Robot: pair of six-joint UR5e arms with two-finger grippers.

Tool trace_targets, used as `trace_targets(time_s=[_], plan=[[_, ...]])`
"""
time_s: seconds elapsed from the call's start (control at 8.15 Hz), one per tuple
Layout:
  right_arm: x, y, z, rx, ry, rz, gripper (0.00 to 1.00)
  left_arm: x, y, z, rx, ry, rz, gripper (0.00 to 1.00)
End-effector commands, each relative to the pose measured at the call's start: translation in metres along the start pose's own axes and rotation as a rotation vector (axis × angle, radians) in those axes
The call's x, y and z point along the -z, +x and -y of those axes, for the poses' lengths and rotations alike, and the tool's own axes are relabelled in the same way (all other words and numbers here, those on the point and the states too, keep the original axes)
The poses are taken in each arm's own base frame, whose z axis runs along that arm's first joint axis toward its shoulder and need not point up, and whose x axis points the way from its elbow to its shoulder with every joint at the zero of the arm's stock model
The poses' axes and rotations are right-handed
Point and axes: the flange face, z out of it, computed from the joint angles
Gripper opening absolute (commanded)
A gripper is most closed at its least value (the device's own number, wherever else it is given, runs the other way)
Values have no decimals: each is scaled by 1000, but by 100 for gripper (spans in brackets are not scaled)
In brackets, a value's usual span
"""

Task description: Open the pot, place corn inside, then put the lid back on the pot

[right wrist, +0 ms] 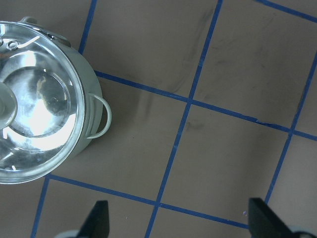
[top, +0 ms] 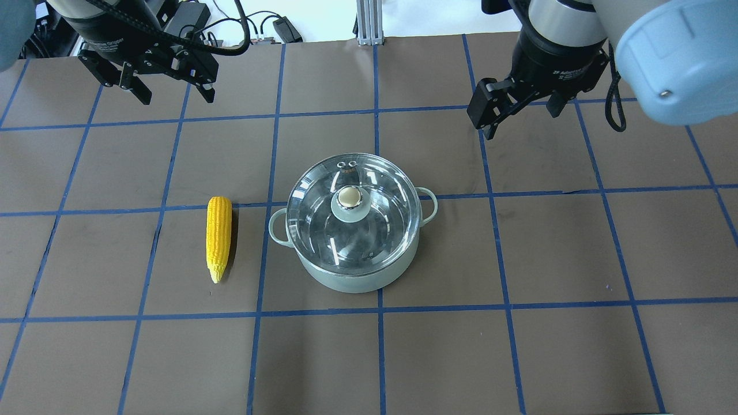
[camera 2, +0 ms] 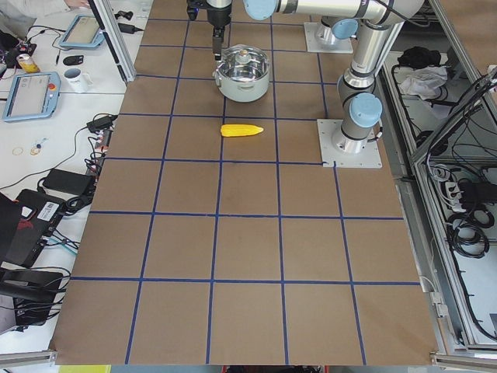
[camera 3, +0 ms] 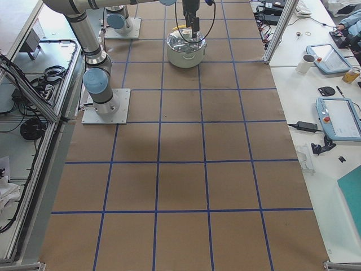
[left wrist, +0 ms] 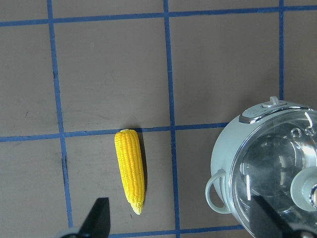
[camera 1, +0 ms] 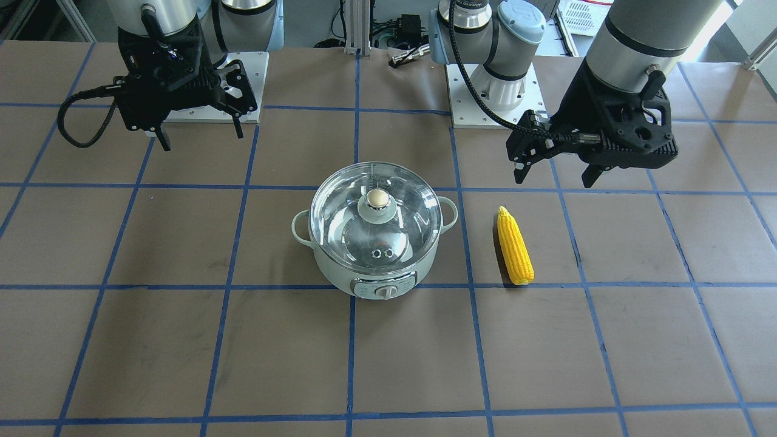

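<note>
The pale mint-green pot (top: 346, 281) stands mid-table with the clear glass lid (top: 383, 222) shut on it. It also shows in the front view (camera 1: 337, 278), with the lid (camera 1: 340, 212) on top. The yellow corn (top: 218, 237) lies on the table to the pot's left, its tip pointing toward the robot; it also shows in the front view (camera 1: 515, 246) and the left wrist view (left wrist: 131, 171). My left gripper (top: 176, 97) hangs open and empty above the table, beyond the corn. My right gripper (top: 522, 118) hangs open and empty, beyond the pot's right side.
Brown paper with a blue tape grid covers the table (top: 553, 242). The two arm base plates (camera 1: 491, 106) sit at the robot's edge. Side benches hold tablets (camera 3: 338, 116) and a mug (camera 2: 75, 78).
</note>
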Motion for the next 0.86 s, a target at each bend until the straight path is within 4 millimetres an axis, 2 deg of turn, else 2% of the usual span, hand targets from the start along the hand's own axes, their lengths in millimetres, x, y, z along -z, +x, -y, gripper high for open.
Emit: trace_targets(time_s=[0.0, 0.25, 0.37, 0.49, 0.61, 0.74], plan=[[2, 0, 4, -2, 33, -2, 100, 0, 0, 0, 1, 0, 0, 100], [0, -3, 5, -35, 32, 21, 100, -11, -3, 4, 3, -22, 3, 100], [-10, -16, 12, -135, 28, 45, 100, -17, -13, 5, 17, -31, 3, 100], [-23, -48, 26, -119, 47, 37, 100, -32, -31, 9, 48, -55, -2, 100], [-32, -92, 29, -134, 51, 54, 100, -58, -68, 19, 79, -75, -7, 100], [-53, -113, 44, -221, 64, 70, 100, -86, -108, 31, 93, -50, -2, 100]])
